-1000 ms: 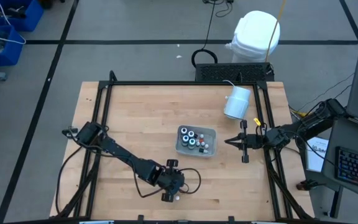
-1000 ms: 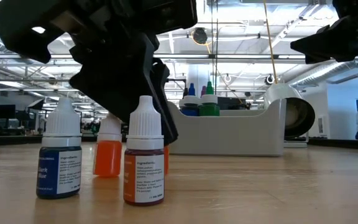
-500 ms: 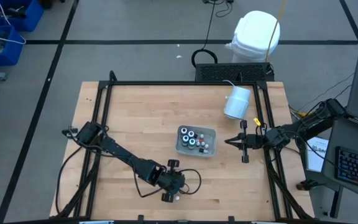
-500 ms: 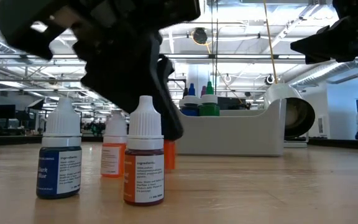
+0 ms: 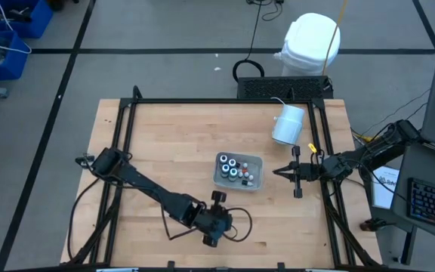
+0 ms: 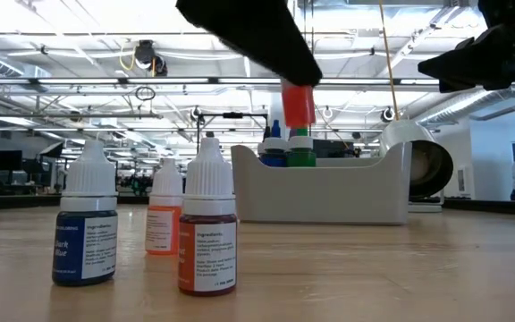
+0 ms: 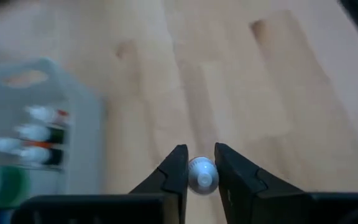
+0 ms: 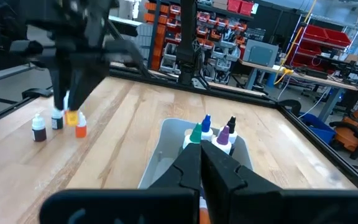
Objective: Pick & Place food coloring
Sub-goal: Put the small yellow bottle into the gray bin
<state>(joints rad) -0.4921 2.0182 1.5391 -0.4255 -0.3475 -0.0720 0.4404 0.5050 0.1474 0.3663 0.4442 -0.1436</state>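
— Which bottle is it after?

— A little orange bottle point(image 6: 299, 105). The left claw point(image 7: 201, 169) is pinching it by the white cap point(image 7: 202, 174), and it hangs in the air, clear of the surface point(image 5: 180, 151), just to the near side of the clear tray point(image 5: 255, 161).

— So how much of the job is done, would you say?

— A good part, I'd judge. The tray already holds a cluster of bottles; I can make out the blue-topped one point(image 6: 274, 148) and the green-topped one point(image 6: 300, 148) poking above its wall. Three are left standing on the wood near the front edge: the dark blue bottle point(image 6: 88, 219), a pale orange one point(image 6: 163, 215) and the reddish-brown one point(image 6: 208, 222). With the one in the air, that's four yet to go in.

— And the other arm?

— The right claw point(image 8: 201, 163) waits off the tray's right side, fingers pressed together, holding nothing.

— From above I can hardly see the grip.

— No, the arm hides it there. The left wrist camera shows the cap caught between the two fingers; the table-height camera shows the orange body lifted; the right wrist camera shows the three stragglers together beside the left arm.
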